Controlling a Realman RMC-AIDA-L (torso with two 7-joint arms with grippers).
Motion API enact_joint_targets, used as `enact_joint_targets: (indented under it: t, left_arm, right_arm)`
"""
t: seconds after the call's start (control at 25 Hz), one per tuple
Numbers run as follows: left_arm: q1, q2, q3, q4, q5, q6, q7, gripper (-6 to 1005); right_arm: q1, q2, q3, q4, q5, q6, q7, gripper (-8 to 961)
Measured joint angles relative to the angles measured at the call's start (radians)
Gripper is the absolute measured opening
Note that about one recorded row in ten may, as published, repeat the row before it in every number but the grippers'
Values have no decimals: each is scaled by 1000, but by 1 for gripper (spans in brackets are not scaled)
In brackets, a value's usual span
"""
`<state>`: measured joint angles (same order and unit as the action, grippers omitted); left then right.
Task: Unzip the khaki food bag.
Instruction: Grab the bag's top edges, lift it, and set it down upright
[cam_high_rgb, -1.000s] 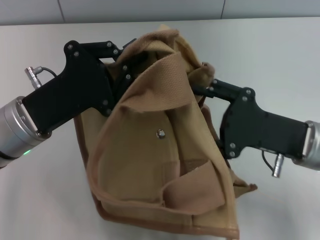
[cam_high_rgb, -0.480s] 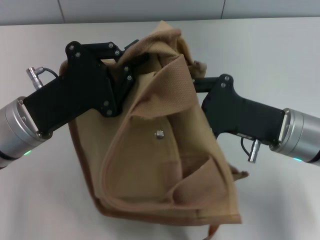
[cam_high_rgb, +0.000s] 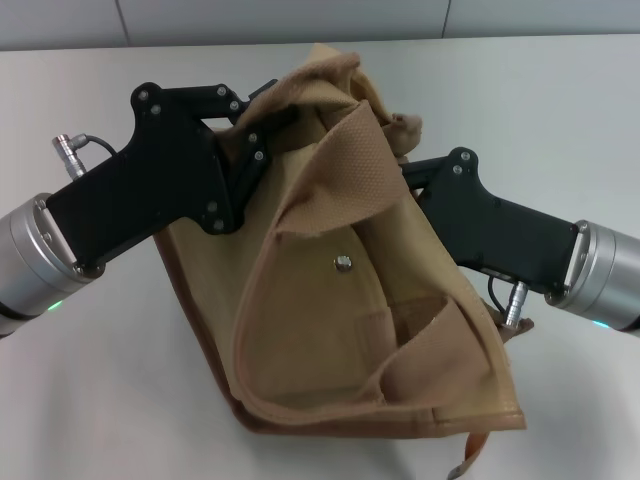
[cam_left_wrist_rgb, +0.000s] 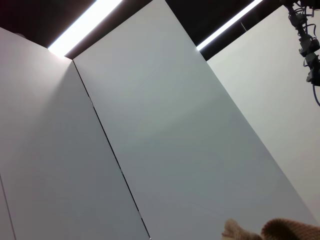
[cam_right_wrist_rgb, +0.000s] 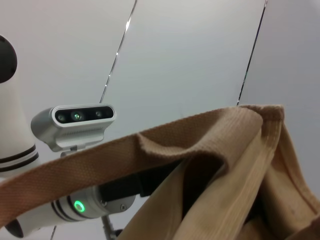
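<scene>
The khaki food bag (cam_high_rgb: 330, 330) hangs tilted above the white table (cam_high_rgb: 560, 100), its front pocket with the metal snap (cam_high_rgb: 343, 263) facing me and a wide webbing handle (cam_high_rgb: 350, 165) draped across its top. My left gripper (cam_high_rgb: 262, 115) is at the bag's upper left corner, shut on the top edge. My right gripper (cam_high_rgb: 410, 172) reaches in at the bag's upper right, its tip hidden behind the fabric. The zipper is hidden. The bag also shows in the right wrist view (cam_right_wrist_rgb: 225, 165) and as a scrap in the left wrist view (cam_left_wrist_rgb: 285, 231).
A brown strap end (cam_high_rgb: 470, 460) trails below the bag at the front edge. The right wrist view shows my left wrist camera (cam_right_wrist_rgb: 75, 125) and the left arm (cam_right_wrist_rgb: 100, 200) behind the fabric. The left wrist view shows wall panels (cam_left_wrist_rgb: 175, 125).
The bag has swung to the right and its lower end has risen. The right gripper moved in towards the bag's top, then shifted slightly right. The left arm has stayed put.
</scene>
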<state>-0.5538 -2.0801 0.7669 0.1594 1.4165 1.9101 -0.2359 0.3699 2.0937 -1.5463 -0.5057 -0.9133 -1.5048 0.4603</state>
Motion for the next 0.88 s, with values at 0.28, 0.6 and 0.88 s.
enact_joint_targets:
  t: [0.28,0.6,0.88]
  left_arm:
    - [3,0,-9,-11,-34,-1,2,173]
    - [5,0,-11,-18,-83,-8,3,180]
    - [-30,0,-11,-90,-123,-31,19,187]
  right_arm:
    - [-51,-9,5,35,-17,-60,-25,9]
    - [-226,-15,179,65,-179,-198,-26,8]
    - [-294,-13,481,170,-257,-352,-13,8]
